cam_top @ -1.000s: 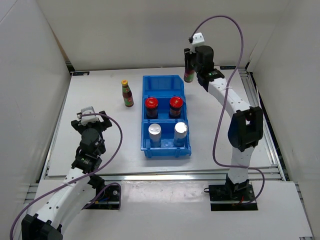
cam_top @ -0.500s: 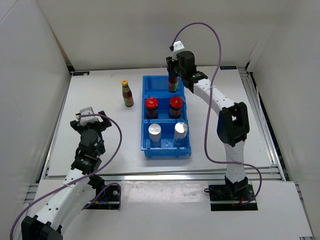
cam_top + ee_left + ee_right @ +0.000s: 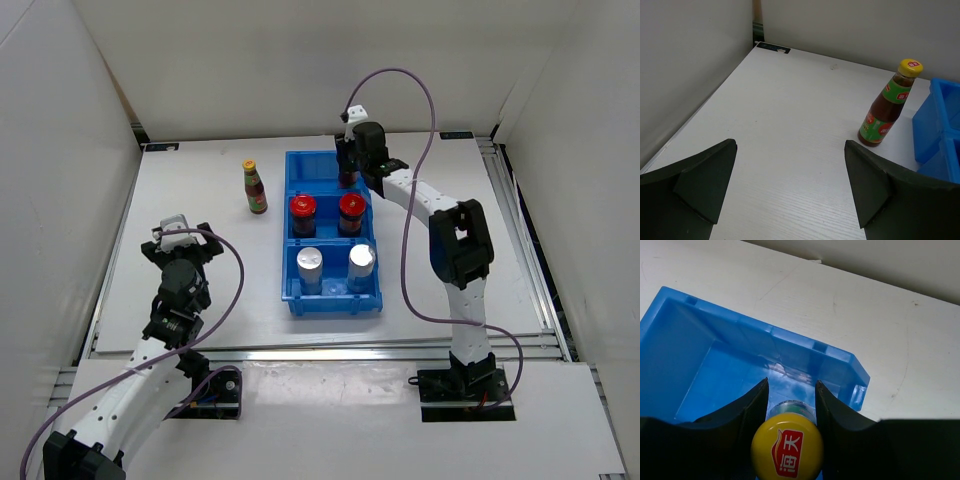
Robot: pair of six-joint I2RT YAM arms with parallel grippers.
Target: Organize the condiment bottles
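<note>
bin (image 3: 288,190): jars (image 3: 303,208) middle, cylinders (image 3: 310,262) near, held bottle (image 3: 787,447) far | free bottle (image 3: 254,187) left

A white table (image 3: 200,215) with a faint wood grain fills the middle of the top view, with metal rails (image 3: 523,250) along its right and lower edges. A blue bin (image 3: 287,200) sits on it at frame centre, its long side running up the picture. A sauce bottle (image 3: 255,188) stands upright on the bare top, near the bin's upper left corner but not touching it.

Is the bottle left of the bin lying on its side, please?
No, the bottle stands upright, cap up, beside the blue bin.
</note>
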